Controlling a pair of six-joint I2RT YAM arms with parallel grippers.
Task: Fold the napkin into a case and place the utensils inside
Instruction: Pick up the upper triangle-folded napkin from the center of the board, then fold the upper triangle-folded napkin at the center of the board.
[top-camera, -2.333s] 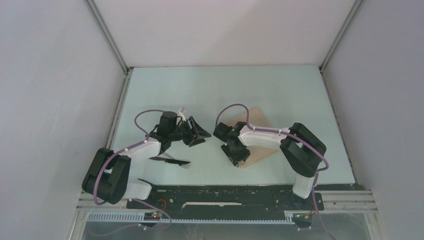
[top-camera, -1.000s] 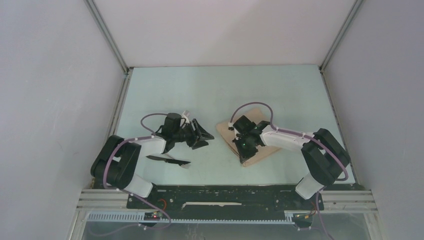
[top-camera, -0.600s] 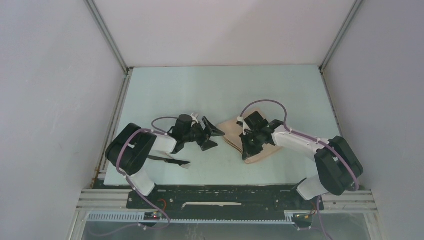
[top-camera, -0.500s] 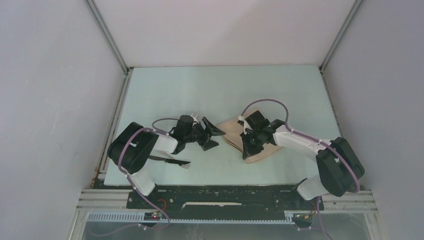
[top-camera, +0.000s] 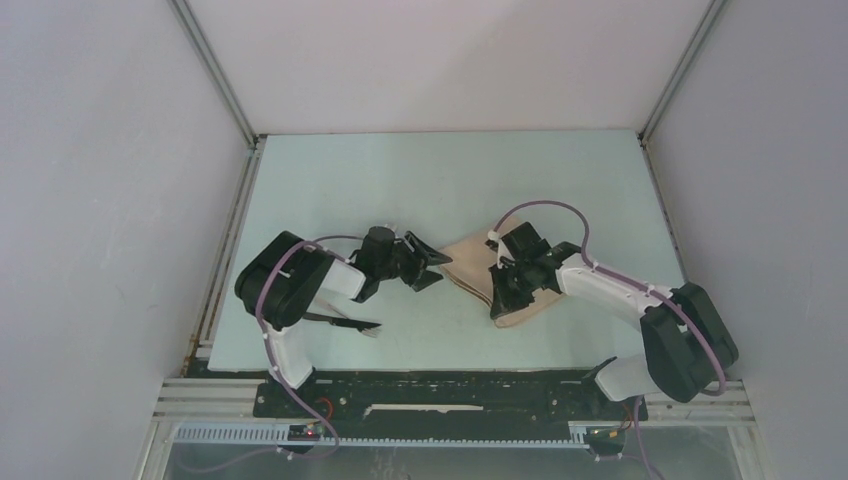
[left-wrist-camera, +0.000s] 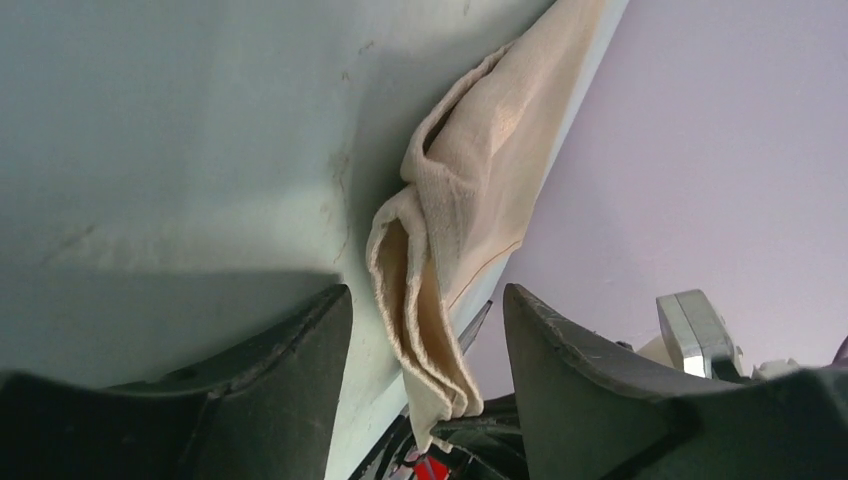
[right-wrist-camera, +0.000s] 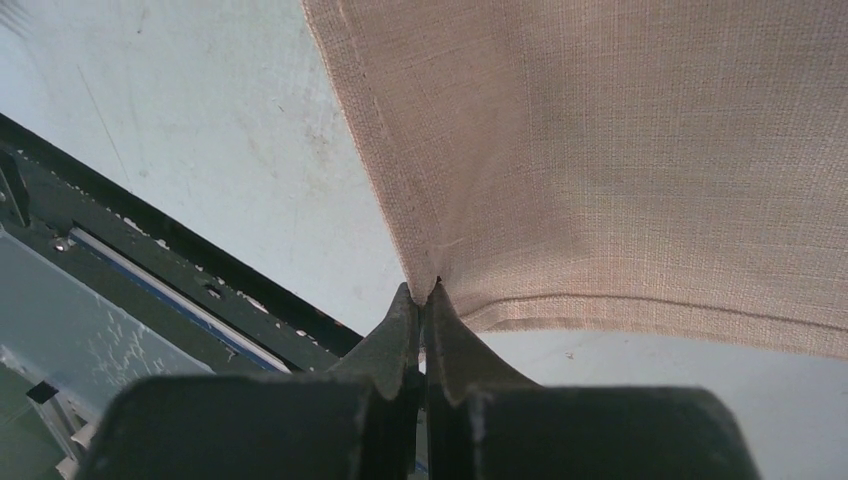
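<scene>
The tan napkin (top-camera: 468, 262) lies folded in layers on the pale table (top-camera: 450, 180), between the two arms. My left gripper (top-camera: 440, 270) is open at the napkin's left end. In the left wrist view the layered folds (left-wrist-camera: 430, 300) hang between its fingers (left-wrist-camera: 300, 350) and touch neither. My right gripper (top-camera: 498, 298) is shut on the napkin's near corner, with the cloth (right-wrist-camera: 600, 150) pulled taut up from the fingertips (right-wrist-camera: 425, 292). Black utensils (top-camera: 340, 321) with a pale tip lie on the table under the left arm, apart from the napkin.
A black rail (top-camera: 450, 385) carrying the arm bases runs along the table's near edge. Grey enclosure walls and metal posts (top-camera: 215, 80) close in the left, right and back sides. The right arm's cable (top-camera: 545, 207) arches over the napkin.
The left gripper has moved right, from beside the utensils to the napkin's left end, and stands around its folds. The right gripper, now pinching the cloth, has shifted slightly right.
</scene>
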